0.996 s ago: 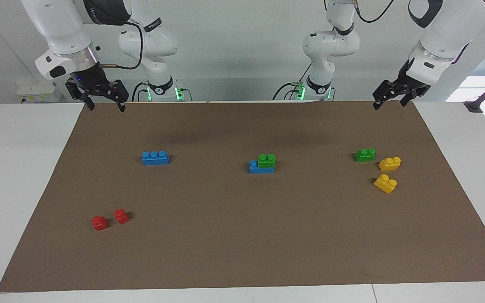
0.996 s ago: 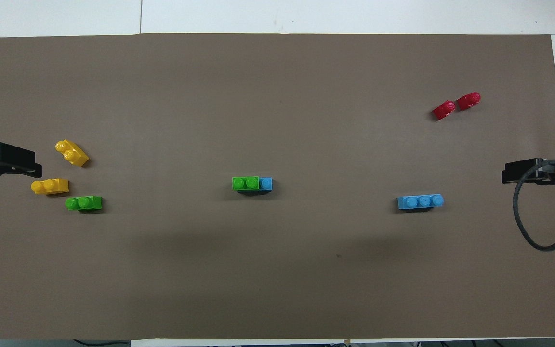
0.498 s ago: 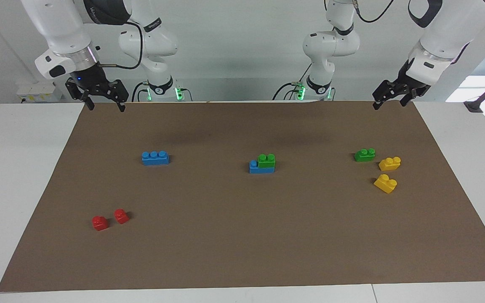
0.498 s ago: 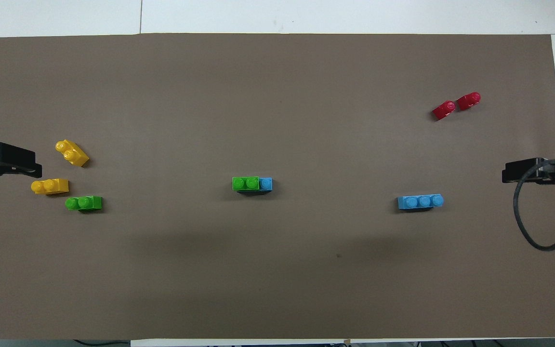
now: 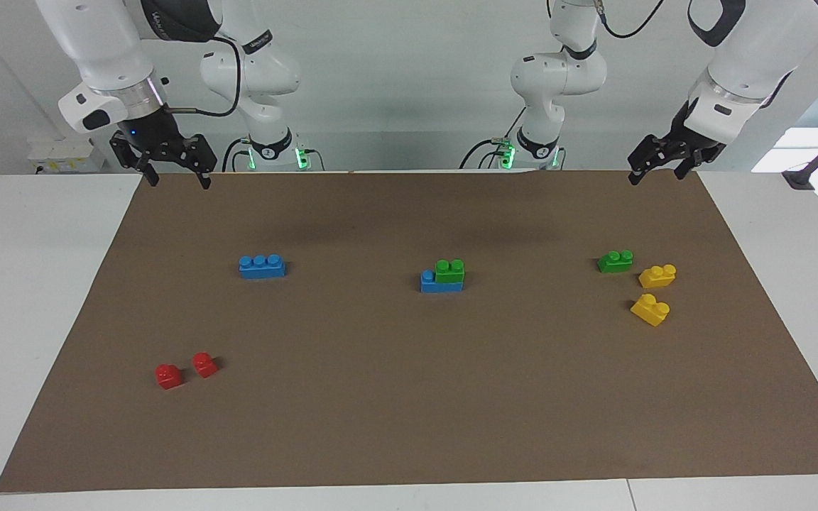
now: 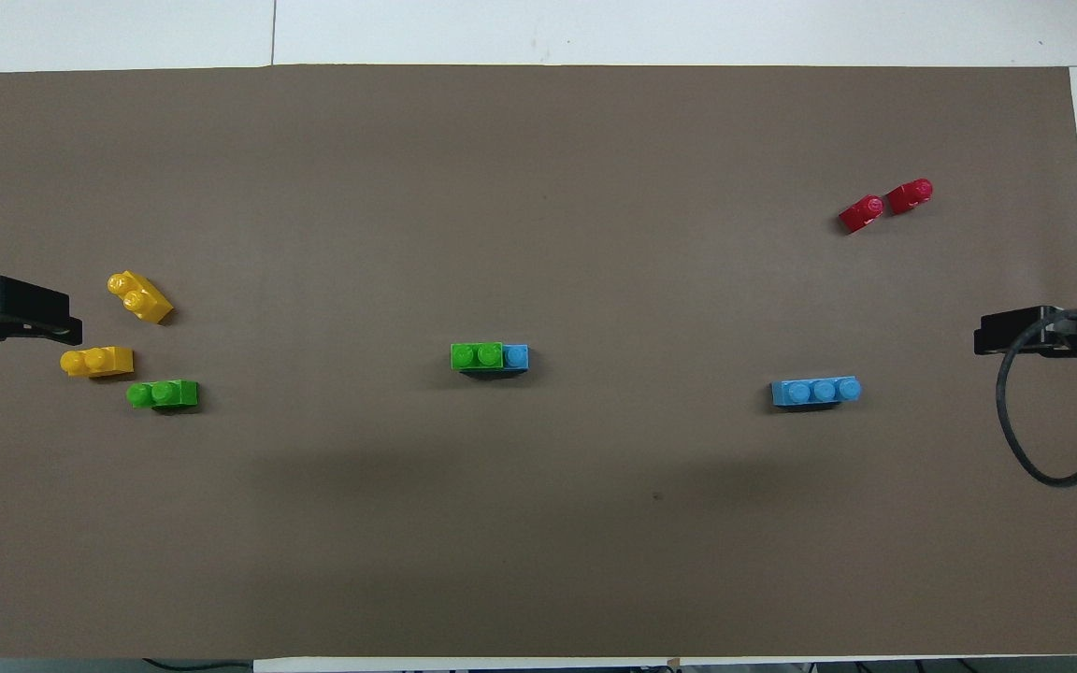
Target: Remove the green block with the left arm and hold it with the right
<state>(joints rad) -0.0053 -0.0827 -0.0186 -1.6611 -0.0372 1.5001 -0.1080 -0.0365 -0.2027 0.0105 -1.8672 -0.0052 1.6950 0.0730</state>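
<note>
The green block (image 5: 449, 270) (image 6: 477, 355) sits on top of a blue brick (image 5: 428, 283) (image 6: 517, 356) in the middle of the brown mat, covering the part of it toward the left arm's end. A second green block (image 5: 615, 261) (image 6: 163, 393) lies loose toward the left arm's end. My left gripper (image 5: 656, 174) (image 6: 29, 313) hangs open and empty over the mat, at its own end. My right gripper (image 5: 180, 182) (image 6: 1015, 333) hangs open and empty over the mat at the right arm's end.
Two yellow bricks (image 5: 657, 275) (image 5: 650, 309) lie close to the loose green block. A lone blue three-stud brick (image 5: 261, 266) lies toward the right arm's end. Two small red blocks (image 5: 168, 376) (image 5: 204, 365) lie farther from the robots. White table (image 5: 33, 284) surrounds the mat.
</note>
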